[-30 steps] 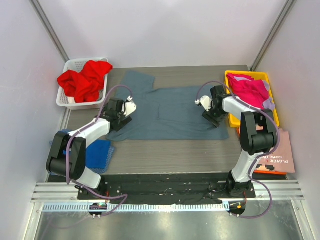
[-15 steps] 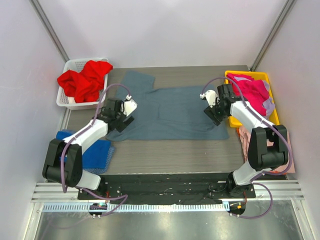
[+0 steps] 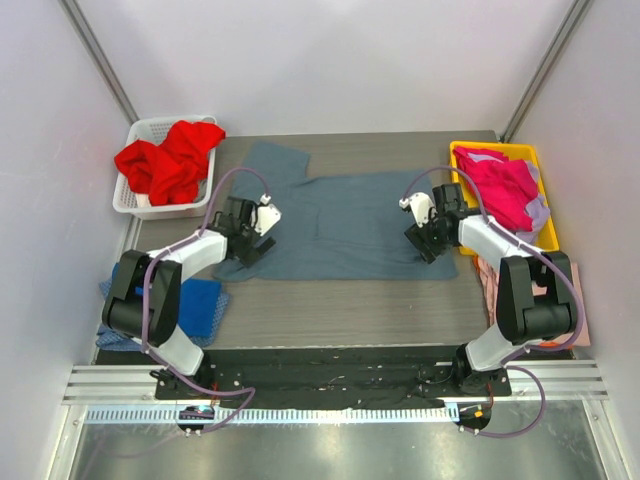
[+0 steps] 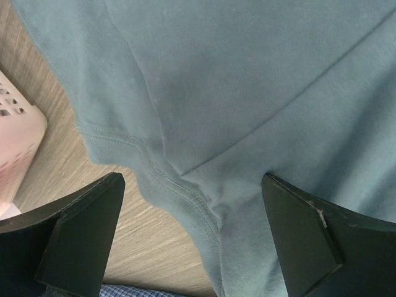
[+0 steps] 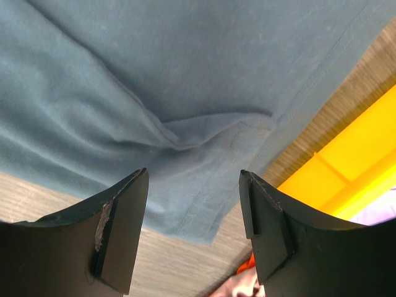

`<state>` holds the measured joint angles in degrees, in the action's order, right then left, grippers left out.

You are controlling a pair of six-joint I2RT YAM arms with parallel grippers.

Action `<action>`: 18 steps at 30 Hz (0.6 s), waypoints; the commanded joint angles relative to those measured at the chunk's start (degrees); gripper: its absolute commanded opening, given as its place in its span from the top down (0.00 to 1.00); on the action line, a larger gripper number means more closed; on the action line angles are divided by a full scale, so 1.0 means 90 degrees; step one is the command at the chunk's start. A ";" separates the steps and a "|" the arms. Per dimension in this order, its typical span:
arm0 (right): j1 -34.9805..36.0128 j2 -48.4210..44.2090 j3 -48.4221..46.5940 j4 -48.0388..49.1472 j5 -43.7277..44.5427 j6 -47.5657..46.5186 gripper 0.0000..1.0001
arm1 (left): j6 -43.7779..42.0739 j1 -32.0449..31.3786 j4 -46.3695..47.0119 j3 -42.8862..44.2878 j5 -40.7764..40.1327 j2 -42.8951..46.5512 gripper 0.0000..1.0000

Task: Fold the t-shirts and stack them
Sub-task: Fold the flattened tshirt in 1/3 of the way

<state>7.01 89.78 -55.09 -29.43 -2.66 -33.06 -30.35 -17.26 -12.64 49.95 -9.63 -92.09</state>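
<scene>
The slate blue-grey t-shirt (image 3: 340, 225) lies spread flat across the middle of the table. My left gripper (image 3: 262, 232) hangs open just above its left edge; in the left wrist view the stitched seam (image 4: 185, 192) lies between the spread fingers (image 4: 80, 235), with nothing pinched. Over the shirt's right hem, my right gripper (image 3: 420, 226) is also open. The hem corner (image 5: 204, 204) lies below its fingers (image 5: 120, 229). A red t-shirt (image 3: 170, 160), a magenta one (image 3: 500, 180), a royal blue one (image 3: 195, 305) and a pale pink one (image 3: 490, 280) lie around the edges.
The red shirt fills a white basket (image 3: 205, 125) at the back left, whose corner shows in the left wrist view (image 4: 15, 148). A yellow tray (image 3: 462, 160) at the right holds the magenta shirt, and its wall (image 5: 346, 167) is close to my right gripper.
The right jaws have opened wider over the shirt's right hem. Both arms have shifted a little, and the left gripper has edged right along the shirt's left edge.
</scene>
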 commanded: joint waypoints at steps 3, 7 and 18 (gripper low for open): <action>0.0013 0.0190 0.0174 0.0613 -0.0213 0.0079 0.32 | -0.0055 -0.0026 0.0252 0.0094 -0.0160 -0.0382 0.00; 0.0013 0.0366 0.0339 0.0760 -0.0232 0.0070 0.33 | -0.0124 -0.0036 0.0272 0.0007 -0.0210 -0.0470 0.00; 0.0013 0.0152 0.0955 0.0673 -0.0076 -0.0301 0.33 | -0.0183 -0.0280 0.0175 -0.0774 -0.0551 0.0007 0.00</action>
<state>7.01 91.00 -49.84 -21.41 -4.21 -33.56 -31.92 -18.57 -6.46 48.10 -12.99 -92.60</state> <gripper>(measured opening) 0.672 0.995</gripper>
